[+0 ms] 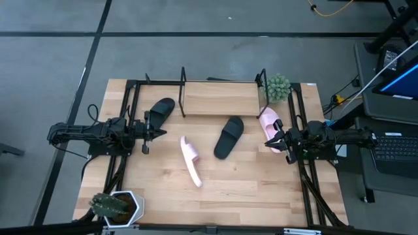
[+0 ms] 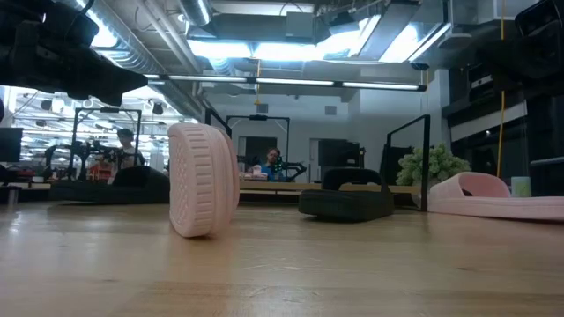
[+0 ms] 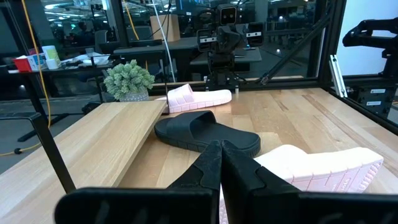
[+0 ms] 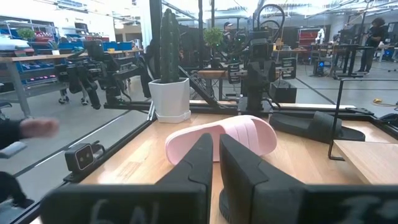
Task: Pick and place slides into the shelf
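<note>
Looking down reveals the empty shelf point(image 1: 219, 99); wrist views show left claw point(image 3: 219, 163) pressed together, right claw point(image 4: 216, 163) nearly so.

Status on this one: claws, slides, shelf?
Left claw shut, empty. Right claw by pink slide, nothing held. Shelf bare; four slides on table, one pink on edge.

You have two black slides point(image 1: 228, 136) and two pale pink slides point(image 1: 191, 160) on a light wooden tabletop point(image 1: 248, 183). The pink slide standing on edge shows a ribbed sole point(image 2: 203, 180). The shelf point(image 1: 219, 98) has a pale wood board and thin black end frames. Both arms are dark; ahead of the right gripper's fingers point(image 4: 198, 163) a green cactus point(image 4: 168, 43) stands in a white pot point(image 4: 171, 96).
</note>
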{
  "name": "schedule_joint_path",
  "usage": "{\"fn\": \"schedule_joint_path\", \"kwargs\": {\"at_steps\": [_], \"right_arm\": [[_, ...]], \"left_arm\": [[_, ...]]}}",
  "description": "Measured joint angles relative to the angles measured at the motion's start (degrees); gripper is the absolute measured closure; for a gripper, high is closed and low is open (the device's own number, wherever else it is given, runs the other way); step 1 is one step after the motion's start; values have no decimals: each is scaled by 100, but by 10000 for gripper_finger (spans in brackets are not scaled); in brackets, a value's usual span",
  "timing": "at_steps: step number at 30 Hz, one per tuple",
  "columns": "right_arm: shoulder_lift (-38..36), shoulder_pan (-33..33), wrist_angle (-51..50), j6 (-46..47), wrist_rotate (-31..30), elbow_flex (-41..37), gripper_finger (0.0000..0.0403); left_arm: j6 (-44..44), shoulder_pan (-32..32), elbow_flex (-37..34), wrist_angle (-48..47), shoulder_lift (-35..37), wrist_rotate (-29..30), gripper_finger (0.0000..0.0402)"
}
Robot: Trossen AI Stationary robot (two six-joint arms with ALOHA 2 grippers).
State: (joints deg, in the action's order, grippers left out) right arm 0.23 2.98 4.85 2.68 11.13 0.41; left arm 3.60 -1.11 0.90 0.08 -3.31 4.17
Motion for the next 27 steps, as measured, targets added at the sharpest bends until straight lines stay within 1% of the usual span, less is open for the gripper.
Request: {"fn": "schedule_joint_path", "kwargs": {"at_steps": [27], "right_arm": [[2, 1, 7, -12, -95, 1, 370]], "left_arm": [[-52, 3, -1, 2, 0, -1, 401]]}}
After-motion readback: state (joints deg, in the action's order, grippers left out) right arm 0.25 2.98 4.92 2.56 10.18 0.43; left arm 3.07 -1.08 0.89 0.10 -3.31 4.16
